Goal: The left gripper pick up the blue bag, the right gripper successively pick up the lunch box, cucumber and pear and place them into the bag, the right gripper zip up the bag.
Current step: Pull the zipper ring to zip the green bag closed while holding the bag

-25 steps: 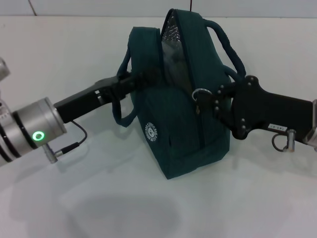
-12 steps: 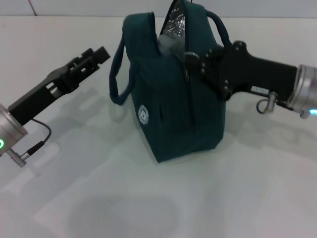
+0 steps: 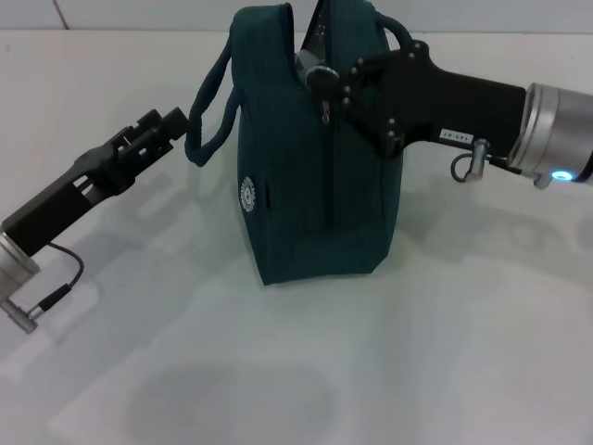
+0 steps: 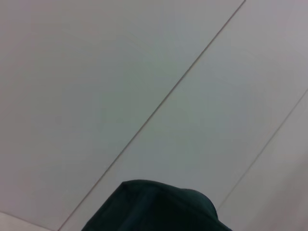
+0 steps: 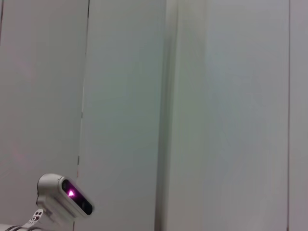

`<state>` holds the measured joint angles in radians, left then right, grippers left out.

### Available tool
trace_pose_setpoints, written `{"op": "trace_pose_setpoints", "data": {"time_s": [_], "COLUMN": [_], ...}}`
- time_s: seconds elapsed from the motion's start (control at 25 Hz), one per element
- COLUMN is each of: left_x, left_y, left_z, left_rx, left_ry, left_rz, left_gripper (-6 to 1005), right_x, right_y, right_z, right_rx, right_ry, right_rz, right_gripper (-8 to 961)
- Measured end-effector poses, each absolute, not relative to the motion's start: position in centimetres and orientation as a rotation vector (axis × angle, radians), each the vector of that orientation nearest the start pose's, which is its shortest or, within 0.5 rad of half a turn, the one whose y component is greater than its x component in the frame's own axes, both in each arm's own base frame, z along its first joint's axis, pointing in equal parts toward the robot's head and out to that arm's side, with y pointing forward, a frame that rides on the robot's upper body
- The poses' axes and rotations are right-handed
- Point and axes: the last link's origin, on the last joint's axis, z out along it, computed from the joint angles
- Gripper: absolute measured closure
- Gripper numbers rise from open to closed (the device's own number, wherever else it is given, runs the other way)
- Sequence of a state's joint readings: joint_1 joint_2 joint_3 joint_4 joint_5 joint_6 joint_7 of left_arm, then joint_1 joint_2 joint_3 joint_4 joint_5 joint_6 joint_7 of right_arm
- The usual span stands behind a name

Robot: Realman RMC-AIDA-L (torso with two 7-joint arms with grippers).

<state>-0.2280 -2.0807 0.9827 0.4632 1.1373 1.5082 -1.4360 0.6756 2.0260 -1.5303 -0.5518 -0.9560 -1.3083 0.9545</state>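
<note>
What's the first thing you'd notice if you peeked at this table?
The big blue bag standing upright in the middle of the white table, with shiny silver lining peeking out at the top. The right claw is at the metal zipper pull near the bag's top. The left claw sits out to the left, just beside the bag's loop handle.

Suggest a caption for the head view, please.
Right end effector at the blue bag zipper; left end effector beside its handle.
</note>
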Motion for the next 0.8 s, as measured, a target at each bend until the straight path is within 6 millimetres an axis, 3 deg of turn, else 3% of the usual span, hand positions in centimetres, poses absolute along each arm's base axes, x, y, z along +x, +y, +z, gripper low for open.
{"op": "trace_pose_setpoints", "data": {"time_s": [0.28,0.48,0.8], "left_x": [-30.3,-30.0,-29.8], "left_y": [26.9,26.7,26.4], "left_z": [0.4,-0.1,-0.3], "left_rx": [-2.107,-2.165,-2.194], "left_ry": [-1.086,-1.072,-1.056], "left_rz": [-1.336,-1.313,-1.32], "left_gripper": [227,226,227], "right_x": [13.5,12.1,11.8], "right_y": [36.2,37.1,37.6], "right_z": [-4.9,-4.8,-5.2], "right_rx": [-2.662,-2.651,-2.645], "right_ry": [-0.047,-0.077,-0.084], "right_rz": [1.106,1.117,1.08], "right_gripper": [908,906,903]}}
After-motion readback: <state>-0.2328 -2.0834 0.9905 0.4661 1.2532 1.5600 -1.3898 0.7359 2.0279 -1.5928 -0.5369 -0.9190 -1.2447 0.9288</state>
